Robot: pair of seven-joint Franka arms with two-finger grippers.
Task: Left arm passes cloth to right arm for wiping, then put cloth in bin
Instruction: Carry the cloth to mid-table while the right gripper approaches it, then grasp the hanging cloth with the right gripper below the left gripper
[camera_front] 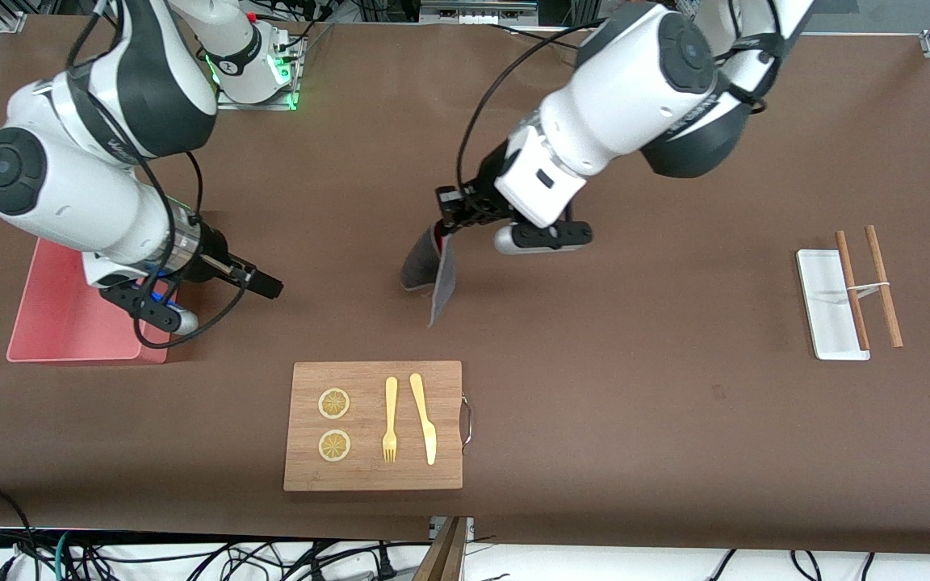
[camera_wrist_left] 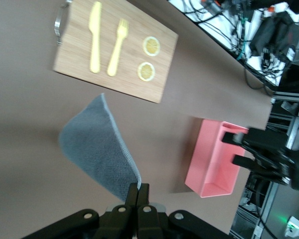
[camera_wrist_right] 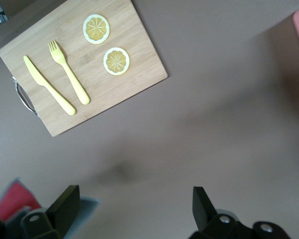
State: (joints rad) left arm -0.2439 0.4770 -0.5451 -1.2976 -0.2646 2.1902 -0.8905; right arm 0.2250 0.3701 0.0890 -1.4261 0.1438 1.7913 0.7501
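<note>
L claw point(camera_front: 447, 219), centre of the front view, is pinched tight on one corner of the cloth point(camera_front: 431, 270), which hangs grey-side out over bare desk point(camera_front: 634, 403). R claw point(camera_front: 259, 278), jaws spread wide & empty, hovers mid-left just beside the bin point(camera_front: 69, 319). Handover pending, I'd say: bring R in low on the free hanging edge, clamp well clear of L's fingers, and release L only once R has it.

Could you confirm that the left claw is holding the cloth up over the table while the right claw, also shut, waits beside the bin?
Not quite: the right claw is open, its fingers spread wide in the right wrist view. The rest holds: the left claw is shut on the cloth, hanging over the table, and the right claw waits beside the bin.
</note>
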